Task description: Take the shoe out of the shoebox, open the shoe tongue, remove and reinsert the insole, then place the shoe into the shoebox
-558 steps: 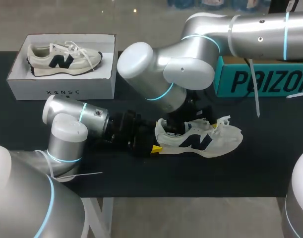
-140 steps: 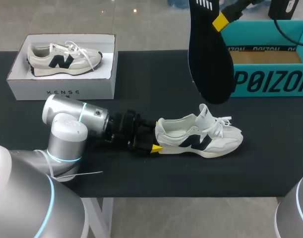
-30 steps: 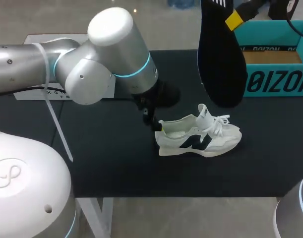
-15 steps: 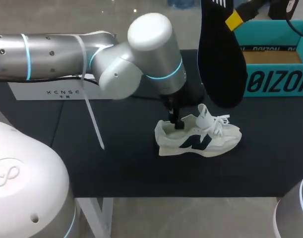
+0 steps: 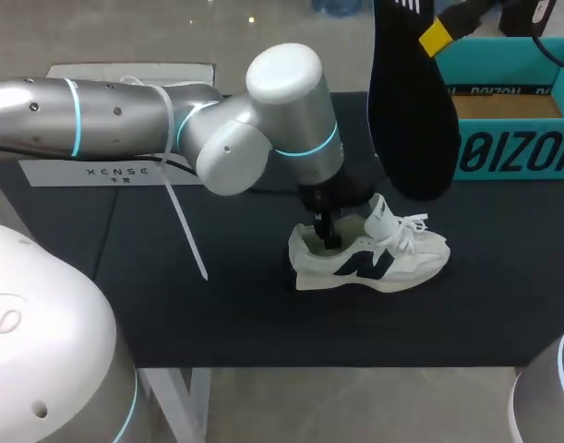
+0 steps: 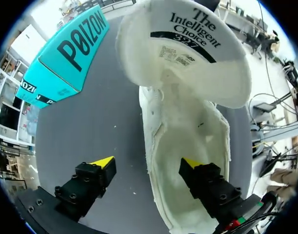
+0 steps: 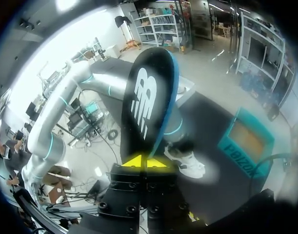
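Black table (image 5: 217, 305) shows under the left gripper (image 6: 148, 163), whose spread fingers straddle the side wall of the white shoe (image 5: 392, 263), one inside the opening, one outside. The tongue (image 6: 188, 53) stands raised. High above, the right gripper (image 7: 145, 162) pinches the black insole (image 7: 148, 102), near the teal box (image 5: 512, 129) at far right.

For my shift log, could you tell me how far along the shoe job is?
Done: the shoe is out on the table, tongue up, insole out. In hand: the right gripper holds the insole aloft; the left gripper, open, straddles the shoe's wall. Left: reinserting the insole, boxing the shoe.
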You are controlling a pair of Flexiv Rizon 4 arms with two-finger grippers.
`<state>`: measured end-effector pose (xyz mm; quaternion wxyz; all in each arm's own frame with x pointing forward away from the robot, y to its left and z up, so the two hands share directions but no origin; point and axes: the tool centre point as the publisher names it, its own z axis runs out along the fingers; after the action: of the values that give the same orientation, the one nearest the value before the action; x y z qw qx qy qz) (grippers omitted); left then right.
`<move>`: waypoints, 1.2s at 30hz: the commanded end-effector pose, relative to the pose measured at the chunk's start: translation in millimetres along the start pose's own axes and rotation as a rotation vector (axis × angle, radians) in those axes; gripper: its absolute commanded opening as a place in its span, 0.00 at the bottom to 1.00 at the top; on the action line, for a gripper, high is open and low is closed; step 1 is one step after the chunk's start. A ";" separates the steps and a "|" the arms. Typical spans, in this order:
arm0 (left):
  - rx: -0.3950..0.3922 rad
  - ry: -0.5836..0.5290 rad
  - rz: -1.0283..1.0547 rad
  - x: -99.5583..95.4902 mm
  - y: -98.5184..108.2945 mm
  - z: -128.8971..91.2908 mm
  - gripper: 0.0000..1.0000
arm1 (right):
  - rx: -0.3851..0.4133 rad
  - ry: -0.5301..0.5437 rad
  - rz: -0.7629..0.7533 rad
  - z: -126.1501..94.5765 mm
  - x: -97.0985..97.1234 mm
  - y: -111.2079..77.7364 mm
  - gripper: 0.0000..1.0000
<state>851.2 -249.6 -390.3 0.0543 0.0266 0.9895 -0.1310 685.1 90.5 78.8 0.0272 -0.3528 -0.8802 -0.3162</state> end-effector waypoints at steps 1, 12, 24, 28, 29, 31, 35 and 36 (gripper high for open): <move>0.017 0.032 0.013 -4.2 -1.2 10.4 0.00 | 0.003 0.000 0.001 0.6 -0.6 1.4 0.00; 0.034 0.080 0.041 -0.4 -6.0 9.7 0.00 | 0.003 0.000 0.001 0.6 -0.6 1.4 0.00; 0.138 0.217 0.147 -27.8 -13.3 -16.6 0.00 | 0.003 0.000 0.001 0.6 -0.6 1.4 0.00; 0.135 0.248 0.236 -47.1 -22.8 -38.5 0.00 | 0.003 0.000 0.001 0.6 -0.6 1.4 0.00; 0.114 0.262 0.298 -52.9 -26.1 -44.6 0.00 | 0.003 0.000 0.001 0.6 -0.6 1.4 0.00; 0.115 0.299 0.357 -59.8 -31.0 -52.1 0.00 | 0.003 0.000 0.001 0.6 -0.6 1.4 0.00; 0.043 0.379 0.601 -71.8 -36.6 -56.9 0.00 | 0.003 0.000 0.001 0.6 -0.6 1.4 0.00; 0.040 0.418 0.696 -71.5 -37.5 -57.4 0.00 | 0.003 0.000 0.001 0.6 -0.6 1.4 0.00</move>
<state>906.5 -266.8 -324.6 -0.0287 0.2566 0.9499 -0.1763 685.1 90.5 78.4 0.0273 -0.3529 -0.8800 -0.3166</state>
